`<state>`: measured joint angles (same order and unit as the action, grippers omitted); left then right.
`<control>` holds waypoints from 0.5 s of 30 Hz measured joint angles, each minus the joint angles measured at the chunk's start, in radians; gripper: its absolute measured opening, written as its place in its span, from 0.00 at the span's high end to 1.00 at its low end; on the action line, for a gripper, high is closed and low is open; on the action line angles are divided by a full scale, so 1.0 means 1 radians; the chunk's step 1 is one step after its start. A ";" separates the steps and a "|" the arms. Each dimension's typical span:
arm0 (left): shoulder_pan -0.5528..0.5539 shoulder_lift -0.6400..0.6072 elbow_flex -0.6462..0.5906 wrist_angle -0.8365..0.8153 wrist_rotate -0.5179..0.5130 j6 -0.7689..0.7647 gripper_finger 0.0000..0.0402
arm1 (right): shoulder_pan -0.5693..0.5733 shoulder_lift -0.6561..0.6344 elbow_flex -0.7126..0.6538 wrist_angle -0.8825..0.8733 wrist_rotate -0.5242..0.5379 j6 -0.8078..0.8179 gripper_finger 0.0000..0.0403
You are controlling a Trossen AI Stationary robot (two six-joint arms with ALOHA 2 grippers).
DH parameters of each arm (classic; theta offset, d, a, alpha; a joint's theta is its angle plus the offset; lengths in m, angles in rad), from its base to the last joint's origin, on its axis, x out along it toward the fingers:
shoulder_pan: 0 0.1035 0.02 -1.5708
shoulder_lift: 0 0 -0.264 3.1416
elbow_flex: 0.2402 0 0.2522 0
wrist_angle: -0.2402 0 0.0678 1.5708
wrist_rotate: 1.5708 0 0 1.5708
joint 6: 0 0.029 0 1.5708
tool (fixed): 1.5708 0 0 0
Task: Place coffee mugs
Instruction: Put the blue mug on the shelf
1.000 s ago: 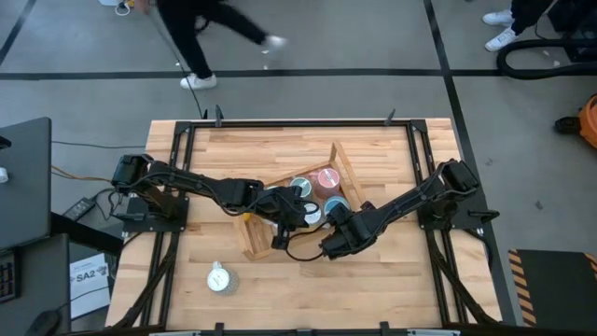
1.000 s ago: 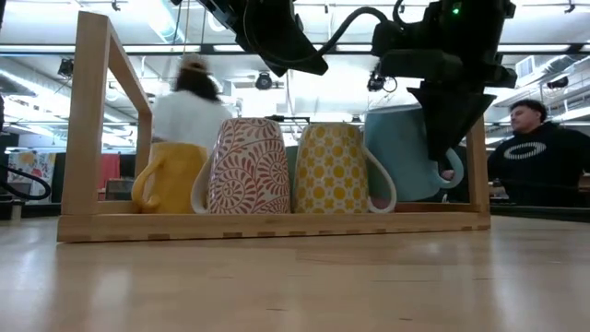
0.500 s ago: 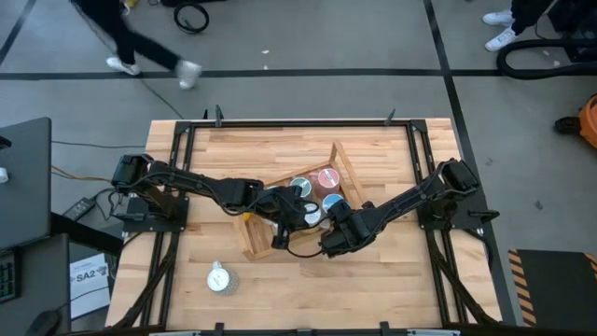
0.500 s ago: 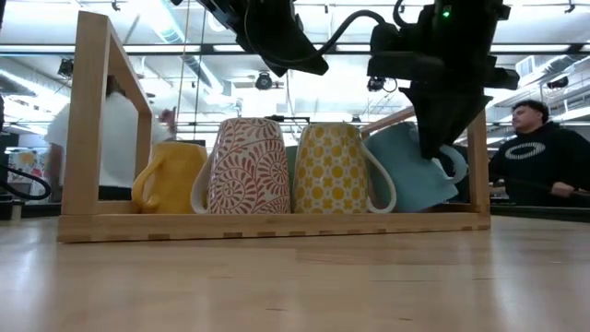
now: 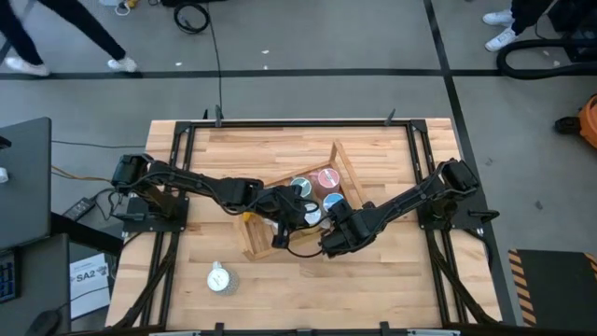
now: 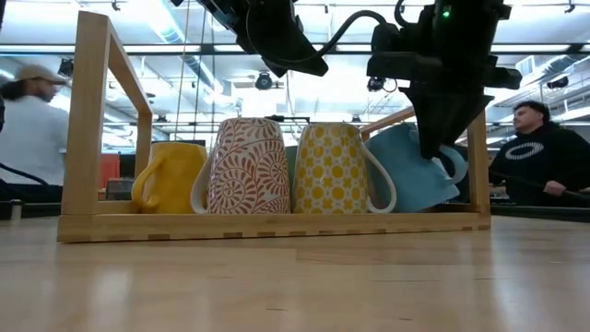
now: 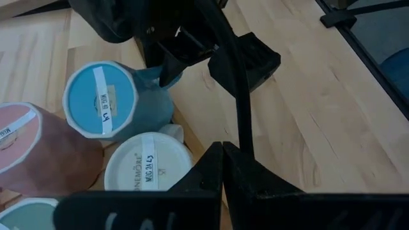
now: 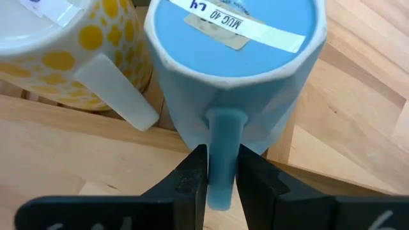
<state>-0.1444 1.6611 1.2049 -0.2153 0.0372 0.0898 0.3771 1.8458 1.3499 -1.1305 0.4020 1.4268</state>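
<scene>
since a second ago the blue mug [image 6: 412, 171] has tipped from upright to a lean, and over the last half second it has kept that tilt; a person in white [image 6: 28, 129] has walked to the left edge of the low view. right gripper [image 8: 215, 174] is clamped on the blue mug's handle, one finger on each side of it, at the end of the wooden rack [image 6: 277, 224] nearest the right arm. the mug is upside down, its labelled base facing up, and it leans with its base toward the yellow dotted mug [image 6: 330, 170] beside it. in the low view four mugs show in the rack's front row: one plain yellow mug [image 6: 171, 178], one red patterned mug [image 6: 249, 167], one yellow dotted, one blue. in the high view i can count about five round bases in the rack, among them a pink mug [image 5: 327, 177] and a teal one [image 5: 300, 186], though the arms cover part of the rack. one more mug, a pale grey one [image 5: 220, 278], stands alone on the bench [image 5: 280, 149] well apart from the rack, toward the near left corner. left gripper [image 7: 223, 152] hovers over the rack's middle with its fingers together, holding nothing, just above a white-based mug [image 7: 146, 168]. a second person in a dark top [image 6: 533, 152] sits beyond the bench.
</scene>
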 joint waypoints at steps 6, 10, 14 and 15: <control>0.000 0.000 0.000 0.000 0.000 0.000 0.97 | 0.000 0.000 0.000 0.000 -0.002 -0.012 0.79; 0.000 0.000 0.000 0.000 0.000 0.000 0.97 | 0.000 0.000 -0.001 0.000 -0.002 -0.012 0.77; 0.000 0.000 0.000 0.000 0.000 0.000 0.97 | 0.000 0.000 -0.002 0.000 0.005 -0.011 0.73; 0.000 0.000 0.000 0.000 0.000 0.000 0.97 | 0.000 0.000 -0.002 0.001 0.011 -0.011 0.72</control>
<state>-0.1444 1.6611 1.2049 -0.2153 0.0376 0.0898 0.3771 1.8458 1.3481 -1.1293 0.4134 1.4158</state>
